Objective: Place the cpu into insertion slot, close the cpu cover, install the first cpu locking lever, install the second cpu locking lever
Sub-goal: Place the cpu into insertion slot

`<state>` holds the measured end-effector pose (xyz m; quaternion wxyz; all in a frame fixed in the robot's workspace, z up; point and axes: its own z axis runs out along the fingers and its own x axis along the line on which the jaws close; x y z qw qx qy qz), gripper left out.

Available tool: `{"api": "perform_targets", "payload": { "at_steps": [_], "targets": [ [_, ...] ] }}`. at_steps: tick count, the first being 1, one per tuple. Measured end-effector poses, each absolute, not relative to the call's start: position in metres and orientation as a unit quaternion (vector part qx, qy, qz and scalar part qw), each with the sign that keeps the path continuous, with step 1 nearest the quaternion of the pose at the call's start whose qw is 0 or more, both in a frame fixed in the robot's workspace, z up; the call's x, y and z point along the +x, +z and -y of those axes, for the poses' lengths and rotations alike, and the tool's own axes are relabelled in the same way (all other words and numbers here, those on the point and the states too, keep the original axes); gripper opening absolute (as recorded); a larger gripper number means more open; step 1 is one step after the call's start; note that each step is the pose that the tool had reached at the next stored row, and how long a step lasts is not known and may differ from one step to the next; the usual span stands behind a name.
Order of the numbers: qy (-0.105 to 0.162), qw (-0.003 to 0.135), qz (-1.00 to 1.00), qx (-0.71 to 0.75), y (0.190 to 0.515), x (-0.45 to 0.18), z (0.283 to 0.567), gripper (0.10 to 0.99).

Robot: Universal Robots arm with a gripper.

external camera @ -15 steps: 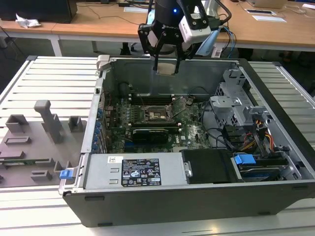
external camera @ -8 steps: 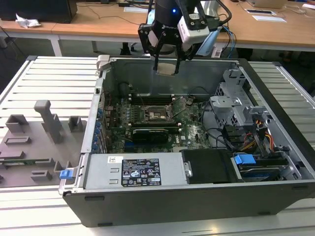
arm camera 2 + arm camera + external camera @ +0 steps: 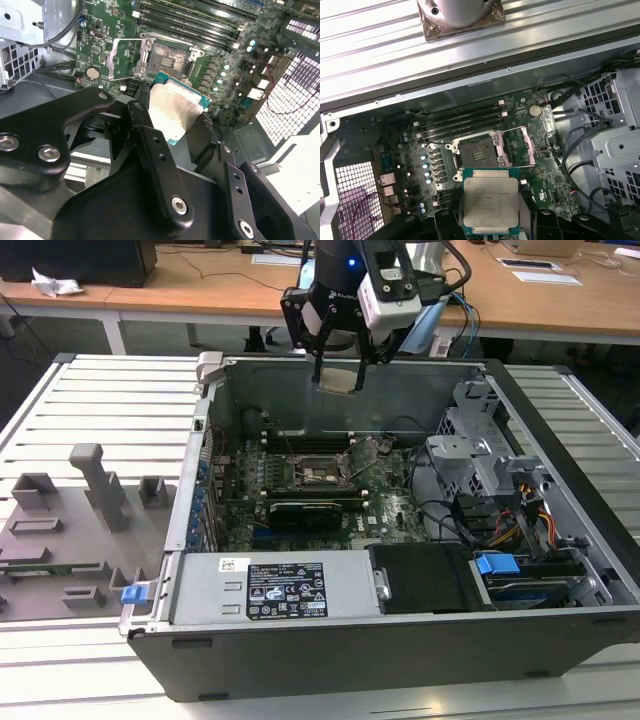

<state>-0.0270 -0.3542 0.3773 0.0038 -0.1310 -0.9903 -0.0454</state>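
"Silvery-grey top, green edge: is that the cpu (image 3: 490,202) in the gripper (image 3: 490,224)?"

"Yes. The gripper is clenched on it, one black finger (image 3: 146,131) against one edge and the other finger against the opposite edge. The metal plate faces the camera in the first wrist view, and the chip sits flat between the fingers."

"Where is it relative to the board?"

"In the exterior view, it hangs in the air above the open computer case (image 3: 350,640), about level with the case's top rim and well apart from the green motherboard (image 3: 390,505) below."

"And the insertion slot (image 3: 476,151)?"

"Uncovered, its dark centre showing. In both wrist views, it lies just past the chip's far edge, with the chip raised clear of it and touching nothing on the board."

"The cpu cover (image 3: 517,146)?"

"Swung open, lying beside the slot with its cut-out middle showing the board through it. It is not over the slot."

"What does the case stand on?"

"A slatted metal table (image 3: 100,400), with grey fixtures on the exterior view's left."
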Motion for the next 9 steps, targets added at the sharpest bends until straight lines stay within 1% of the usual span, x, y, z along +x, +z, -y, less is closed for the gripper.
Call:
{"api": "perform_targets", "payload": {
  "at_steps": [9],
  "targets": [
    [-0.046,0.001,0.981,-0.190,0.3768,-0.0270,0.3542,0.533]
  ]
}}
